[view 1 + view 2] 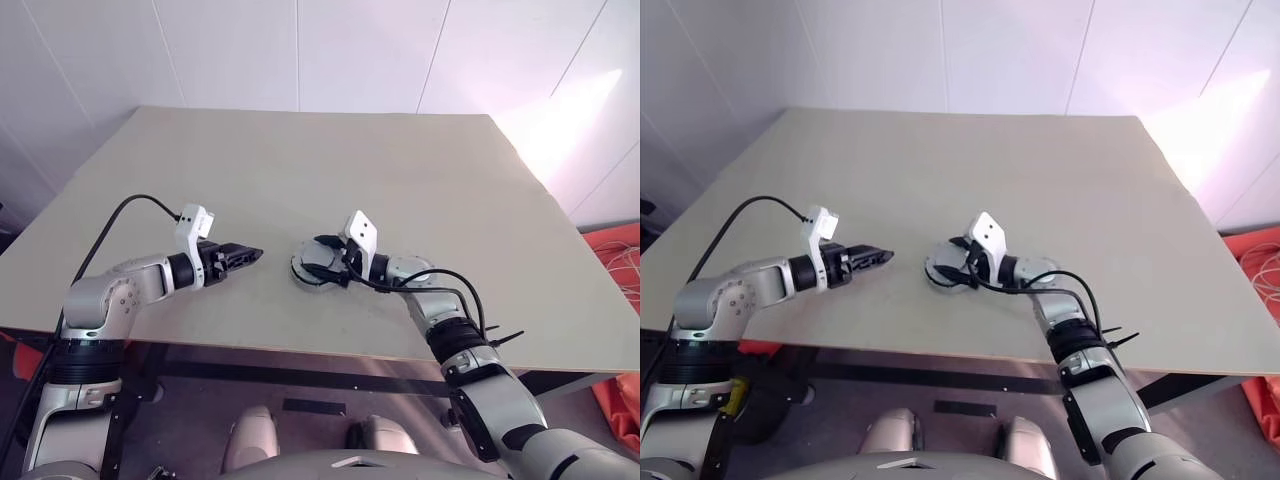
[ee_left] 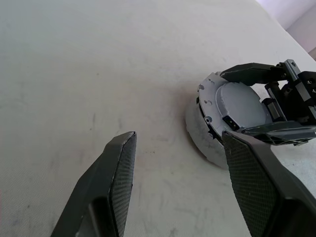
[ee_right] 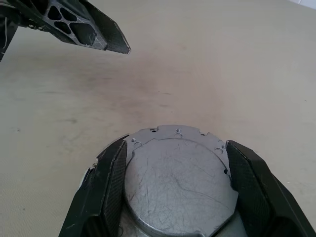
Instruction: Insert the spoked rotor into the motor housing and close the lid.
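Left gripper (image 1: pixel 252 254) hovers over beige table (image 1: pixel 400 180), fingers partly open, empty, tips aimed right toward housing (image 2: pixel 202 138). Bare tabletop between it and housing. Right gripper (image 3: pixel 173 192) reaches in from right, fingers set either side of lid (image 3: pixel 180 182), touching or just beside its edge; firm grip cannot be told. Lid lies tilted on housing. White panelled wall behind table; orange cloth on floor, far right.

table (image 1: pixel 400 190): beige, matte | wall (image 1: pixel 300 50): white panels | orange item (image 1: pixel 620 250): beyond table's right edge
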Controlling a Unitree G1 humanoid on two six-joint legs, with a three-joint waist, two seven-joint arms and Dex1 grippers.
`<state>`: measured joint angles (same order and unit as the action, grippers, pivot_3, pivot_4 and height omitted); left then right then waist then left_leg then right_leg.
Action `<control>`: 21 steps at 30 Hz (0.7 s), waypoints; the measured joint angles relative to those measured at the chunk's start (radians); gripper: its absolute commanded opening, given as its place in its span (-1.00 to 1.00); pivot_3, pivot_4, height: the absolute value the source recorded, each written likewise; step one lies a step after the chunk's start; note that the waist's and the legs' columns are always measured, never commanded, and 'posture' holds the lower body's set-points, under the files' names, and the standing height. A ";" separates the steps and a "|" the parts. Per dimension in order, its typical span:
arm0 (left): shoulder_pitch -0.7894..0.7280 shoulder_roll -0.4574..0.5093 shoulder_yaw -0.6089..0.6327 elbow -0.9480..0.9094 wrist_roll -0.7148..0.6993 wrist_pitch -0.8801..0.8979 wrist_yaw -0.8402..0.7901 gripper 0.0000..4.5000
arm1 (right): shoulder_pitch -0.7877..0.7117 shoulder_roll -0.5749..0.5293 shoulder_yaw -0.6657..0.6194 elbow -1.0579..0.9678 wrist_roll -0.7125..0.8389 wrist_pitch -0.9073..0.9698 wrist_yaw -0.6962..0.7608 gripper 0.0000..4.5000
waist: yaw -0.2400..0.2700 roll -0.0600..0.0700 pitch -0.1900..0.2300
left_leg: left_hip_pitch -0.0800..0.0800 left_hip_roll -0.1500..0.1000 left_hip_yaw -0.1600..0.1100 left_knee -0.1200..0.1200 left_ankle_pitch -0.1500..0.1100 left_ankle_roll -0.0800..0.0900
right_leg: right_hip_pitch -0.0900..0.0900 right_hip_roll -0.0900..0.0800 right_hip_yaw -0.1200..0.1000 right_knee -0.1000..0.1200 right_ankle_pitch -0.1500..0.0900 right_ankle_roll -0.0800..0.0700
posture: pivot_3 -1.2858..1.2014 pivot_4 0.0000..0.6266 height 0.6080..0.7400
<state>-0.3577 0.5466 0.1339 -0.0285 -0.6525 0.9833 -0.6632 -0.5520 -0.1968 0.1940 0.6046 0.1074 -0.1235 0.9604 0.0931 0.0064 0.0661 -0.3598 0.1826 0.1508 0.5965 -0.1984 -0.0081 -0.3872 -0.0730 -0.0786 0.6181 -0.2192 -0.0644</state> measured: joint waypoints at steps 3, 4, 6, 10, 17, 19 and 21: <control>0.000 0.000 0.000 0.001 0.000 -0.002 0.000 0.30 | 0.000 -0.008 -0.001 -0.012 0.011 0.024 0.023 0.37 | 0.000 0.000 0.000 | 0.000 0.000 0.000 0.000 0.000 0.000 | 0.000 0.000 0.000 -0.001 0.000 0.000 | 0.03 -1.00 1.00; 0.000 0.000 0.000 0.002 0.000 -0.003 0.000 0.30 | 0.000 -0.009 -0.001 -0.015 0.011 0.028 0.026 0.37 | 0.000 0.000 0.000 | -0.001 0.000 0.000 0.000 0.000 0.001 | 0.000 0.000 0.000 -0.001 0.000 0.000 | 0.03 -1.00 1.00; 0.000 0.000 0.000 0.003 0.001 -0.004 0.000 0.30 | 0.000 -0.009 -0.002 -0.018 0.012 0.035 0.030 0.37 | 0.000 0.000 0.000 | -0.001 0.000 0.000 0.000 0.000 0.001 | 0.000 0.000 0.000 -0.002 0.000 0.000 | 0.03 -1.00 1.00; 0.000 0.000 0.000 0.004 0.002 -0.005 0.000 0.30 | 0.000 -0.009 -0.002 -0.019 0.012 0.038 0.031 0.37 | 0.000 0.000 0.000 | -0.001 0.000 0.000 -0.001 -0.001 0.001 | 0.000 0.000 0.000 -0.002 0.000 0.000 | 0.03 -1.00 1.00; 0.000 0.000 0.001 0.006 0.004 -0.006 0.001 0.30 | 0.004 -0.013 -0.003 -0.030 0.014 0.048 0.048 0.37 | 0.000 0.000 0.000 | -0.001 0.000 0.000 -0.001 -0.001 0.001 | 0.000 0.000 0.000 -0.003 0.000 0.000 | 0.03 -1.00 1.00; 0.000 0.000 0.001 0.006 0.005 -0.006 0.001 0.30 | 0.008 -0.014 -0.004 -0.035 0.017 0.052 0.055 0.37 | 0.000 0.000 0.000 | -0.001 0.000 0.000 -0.002 -0.001 0.001 | 0.000 0.000 0.000 -0.004 0.000 0.000 | 0.03 -1.00 1.00; 0.000 0.000 0.002 0.006 0.005 -0.006 0.002 0.30 | 0.012 -0.015 -0.004 -0.044 0.021 0.061 0.070 0.37 | 0.000 0.000 0.000 | -0.002 0.000 0.000 -0.002 -0.001 0.002 | 0.000 0.000 0.000 -0.004 0.000 0.000 | 0.03 -1.00 1.00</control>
<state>-0.3574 0.5467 0.1354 -0.0229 -0.6478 0.9777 -0.6609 -0.5397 -0.2114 0.1904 0.5605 0.1280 -0.0629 1.0302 0.0933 0.0064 0.0661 -0.3614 0.1824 0.1512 0.5949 -0.1995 -0.0064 -0.3872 -0.0730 -0.0787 0.6136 -0.2191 -0.0646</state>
